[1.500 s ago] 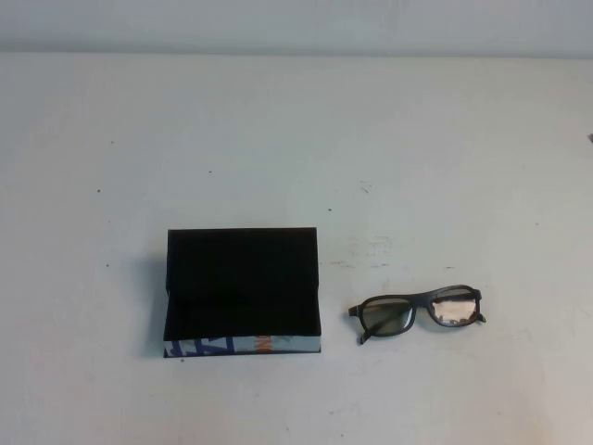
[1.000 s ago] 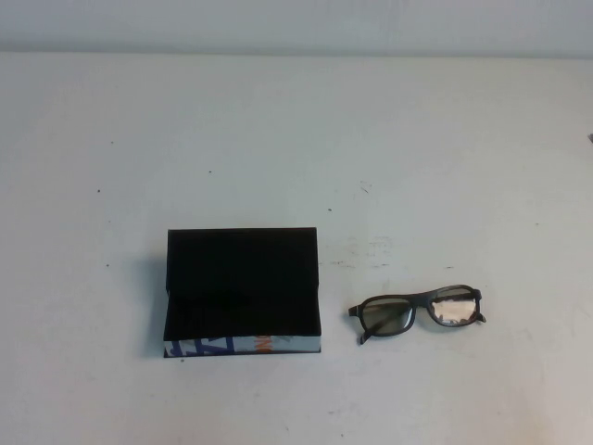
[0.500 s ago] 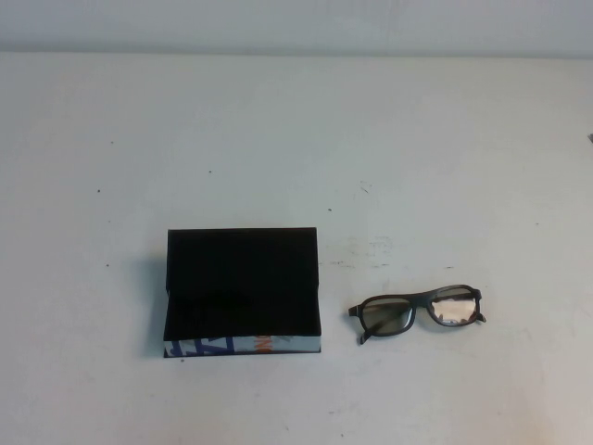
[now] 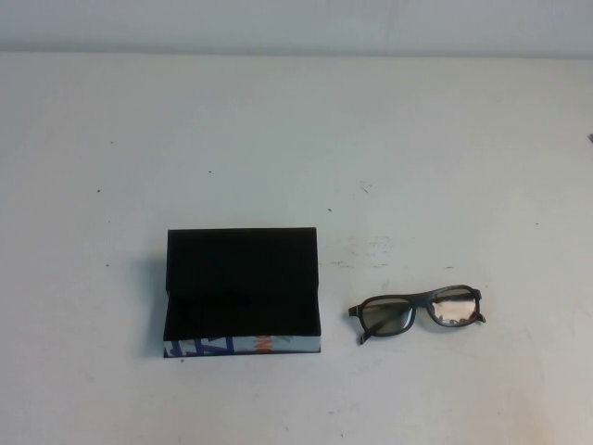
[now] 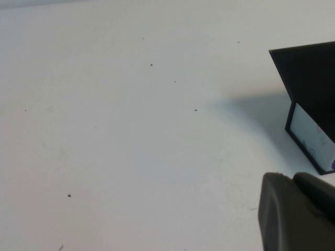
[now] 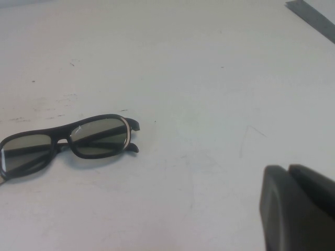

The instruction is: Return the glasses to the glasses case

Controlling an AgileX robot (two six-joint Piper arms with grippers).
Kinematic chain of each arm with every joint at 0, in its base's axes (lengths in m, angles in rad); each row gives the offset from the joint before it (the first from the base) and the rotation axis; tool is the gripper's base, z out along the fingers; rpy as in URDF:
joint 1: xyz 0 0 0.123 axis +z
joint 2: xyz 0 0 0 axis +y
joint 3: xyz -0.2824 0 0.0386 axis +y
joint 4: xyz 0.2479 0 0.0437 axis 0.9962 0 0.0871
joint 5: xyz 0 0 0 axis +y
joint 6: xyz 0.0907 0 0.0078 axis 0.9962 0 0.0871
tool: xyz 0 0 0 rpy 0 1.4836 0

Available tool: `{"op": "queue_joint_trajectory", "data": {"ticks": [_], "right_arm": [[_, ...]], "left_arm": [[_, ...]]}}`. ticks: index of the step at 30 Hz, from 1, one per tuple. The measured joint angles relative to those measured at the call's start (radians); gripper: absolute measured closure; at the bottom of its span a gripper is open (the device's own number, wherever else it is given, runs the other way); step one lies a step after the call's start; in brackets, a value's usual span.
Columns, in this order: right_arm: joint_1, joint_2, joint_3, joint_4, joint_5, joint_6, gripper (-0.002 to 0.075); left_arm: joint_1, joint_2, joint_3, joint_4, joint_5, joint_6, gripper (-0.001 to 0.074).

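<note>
The black glasses case [image 4: 243,292] lies open at the table's front left, its flap lid raised at the back and its white printed edge toward me. A corner of it shows in the left wrist view [image 5: 309,83]. The dark-framed glasses [image 4: 417,313] lie folded on the table to the right of the case, apart from it, and also show in the right wrist view [image 6: 68,138]. My left gripper [image 5: 292,177] is shut and empty, left of the case. My right gripper [image 6: 288,168] is shut and empty, right of the glasses. Neither arm shows in the high view.
The white table [image 4: 296,139] runs back to a pale wall. A grey strip [image 6: 311,18] crosses the far corner in the right wrist view. A small dark object [image 4: 590,139] sits at the table's right edge.
</note>
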Motion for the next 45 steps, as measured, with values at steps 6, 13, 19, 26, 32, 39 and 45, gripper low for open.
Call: {"op": "queue_joint_trajectory", "data": {"ticks": [6, 13, 19, 26, 32, 39, 45], "right_arm": [[0.000, 0.000, 0.000, 0.000, 0.000, 0.000, 0.0740], [0.000, 0.000, 0.000, 0.019, -0.022, 0.000, 0.0740], [0.000, 0.000, 0.000, 0.299, -0.216, 0.000, 0.0740], [0.000, 0.000, 0.000, 0.569, -0.337, 0.000, 0.0740], [0.000, 0.073, -0.164, 0.614, -0.010, 0.000, 0.0740], [0.000, 0.383, -0.449, 0.586, 0.427, -0.144, 0.0740], [0.000, 0.661, -0.579, 0.577, 0.586, -0.319, 0.0740]], "left_arm": [[0.000, 0.000, 0.000, 0.000, 0.000, 0.000, 0.0734], [0.000, 0.000, 0.000, 0.000, 0.000, 0.000, 0.0734], [0.000, 0.000, 0.000, 0.000, 0.000, 0.000, 0.0734], [0.000, 0.000, 0.000, 0.000, 0.000, 0.000, 0.0734], [0.000, 0.000, 0.000, 0.000, 0.000, 0.000, 0.0734], [0.000, 0.000, 0.000, 0.000, 0.000, 0.000, 0.0734], [0.000, 0.000, 0.000, 0.000, 0.000, 0.000, 0.0734]]}}
